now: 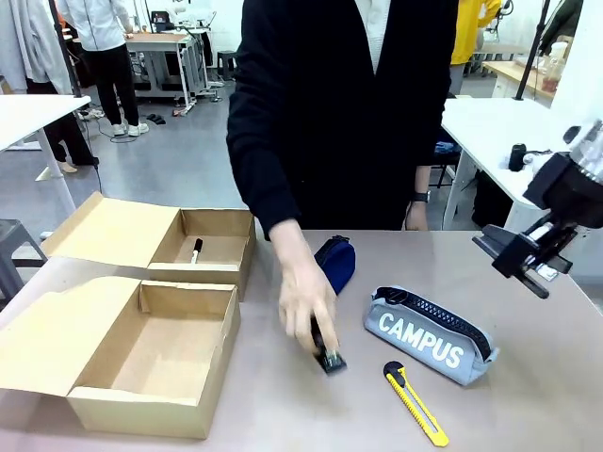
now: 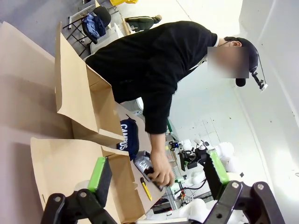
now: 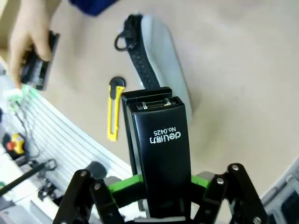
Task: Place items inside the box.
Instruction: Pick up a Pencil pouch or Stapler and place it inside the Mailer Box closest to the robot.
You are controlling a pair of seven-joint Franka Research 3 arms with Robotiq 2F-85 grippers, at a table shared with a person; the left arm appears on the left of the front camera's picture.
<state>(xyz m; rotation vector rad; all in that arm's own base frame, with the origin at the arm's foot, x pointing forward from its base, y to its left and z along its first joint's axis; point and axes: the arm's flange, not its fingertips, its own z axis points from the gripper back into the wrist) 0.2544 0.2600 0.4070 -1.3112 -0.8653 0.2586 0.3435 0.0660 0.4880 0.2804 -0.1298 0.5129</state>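
Black plastic stapler (image 3: 159, 140) sits clamped in my right gripper (image 3: 159, 186) at three o'clock, well apart from the empty brown cardboard box (image 1: 151, 411) at nine, my left gripper (image 2: 156, 171) gapes with nothing in it, and the navy zip pouch (image 1: 335, 263), grey CAMPUS pouch (image 1: 429, 335) and yellow-and-black utility knife (image 1: 415, 403) lie unpacked on the table (image 1: 537, 377).

Right hand (image 3: 161, 186) clamped, aloft; left hand (image 2: 156, 170) wide open.

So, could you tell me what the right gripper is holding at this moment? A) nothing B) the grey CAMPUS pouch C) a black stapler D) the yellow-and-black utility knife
C: in the right wrist view the right gripper is clamped on a black stapler, while the utility knife and the grey pouch lie on the table.
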